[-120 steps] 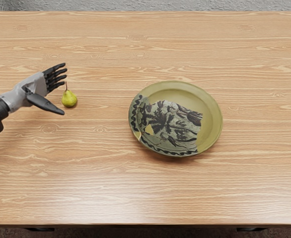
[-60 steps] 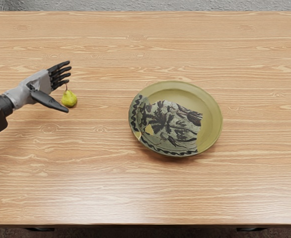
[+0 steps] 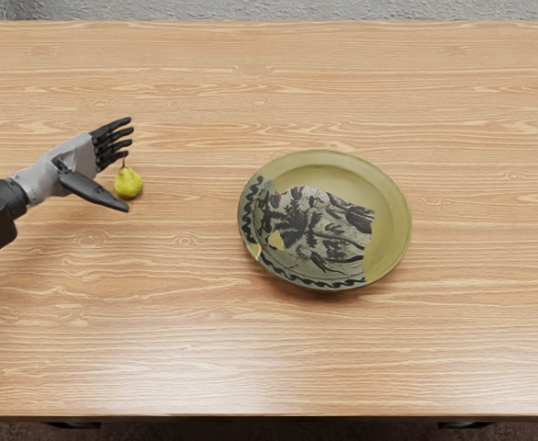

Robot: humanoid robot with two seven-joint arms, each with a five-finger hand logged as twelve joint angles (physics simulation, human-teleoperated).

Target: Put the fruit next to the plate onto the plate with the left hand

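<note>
A small yellow-green pear (image 3: pixel 128 183) stands upright on the wooden table, well left of the plate. The olive-green plate (image 3: pixel 390 204) with a dark leafy pattern lies right of centre and holds no fruit. My left hand (image 3: pixel 111 165) comes in from the left edge and hovers just left of the pear. Its fingers (image 3: pixel 115 140) are spread behind the fruit and the thumb (image 3: pixel 96 192) reaches out in front of it, so the pear sits in the open span. The hand holds nothing. The right arm is out of view.
The wooden table (image 3: pixel 269 349) fills the view, with its far edge at the top and its near edge at the bottom. A stretch of bare wood separates the pear from the plate.
My left hand has crept a little to the right, closing in around the pear. The pear and plate have not moved.
</note>
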